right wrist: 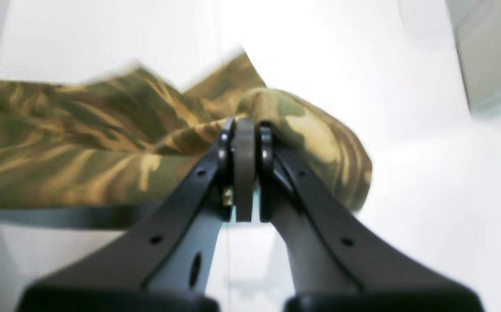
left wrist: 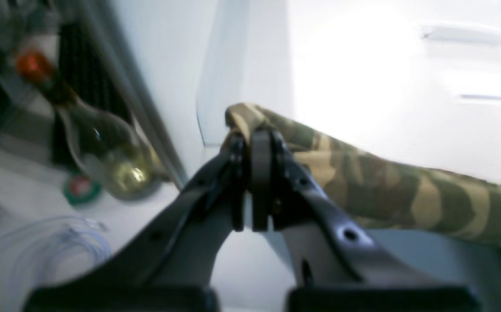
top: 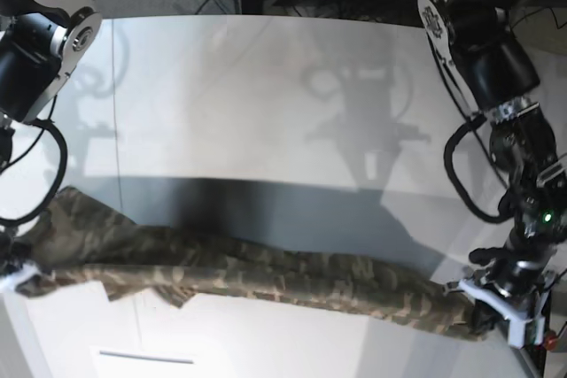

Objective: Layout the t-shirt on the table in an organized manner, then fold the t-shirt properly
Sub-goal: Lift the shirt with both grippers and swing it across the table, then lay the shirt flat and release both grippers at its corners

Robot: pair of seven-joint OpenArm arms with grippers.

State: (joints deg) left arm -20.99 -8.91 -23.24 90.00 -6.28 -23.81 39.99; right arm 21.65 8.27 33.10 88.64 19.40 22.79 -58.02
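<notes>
Left hand: I have it clamped tight on one end of the shirt.
Right hand: clamped on the other end.
Shirt: stretched hand to hand, long axis between them, above the tabletop.

Left arm, right arm: black housings, silver joint plates with screws, looped black cables; matte black gripper fingers.
</notes>
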